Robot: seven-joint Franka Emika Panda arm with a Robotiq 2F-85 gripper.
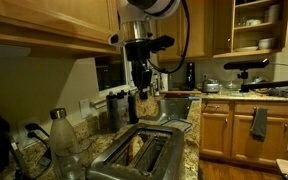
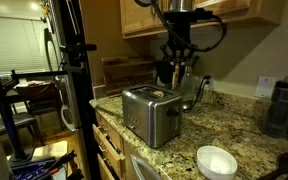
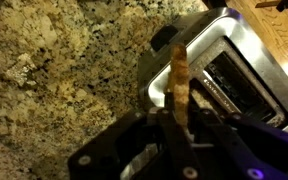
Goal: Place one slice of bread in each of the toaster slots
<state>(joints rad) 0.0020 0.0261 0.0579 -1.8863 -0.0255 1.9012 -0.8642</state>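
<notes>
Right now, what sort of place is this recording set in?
A home kitchen, most likely: wooden cabinets, a speckled granite counter, and a silver toaster on it.

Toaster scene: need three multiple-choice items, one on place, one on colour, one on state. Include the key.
1. Where does the toaster stand?
A. in a sink
B. on the speckled stone counter
C. on a cabinet shelf

2. What colour is the bowl near it?
A. white
B. red
C. black

3. What state is the claw in?
A. open and empty
B. shut on a bottle
C. shut on a slice of bread

Key:
1 B: both exterior views show the toaster resting on the counter.
2 A: the bowl is plainly white in an exterior view.
3 C: the wrist view shows the slice of bread pinched edge-on in the claw, beside the toaster.
</notes>
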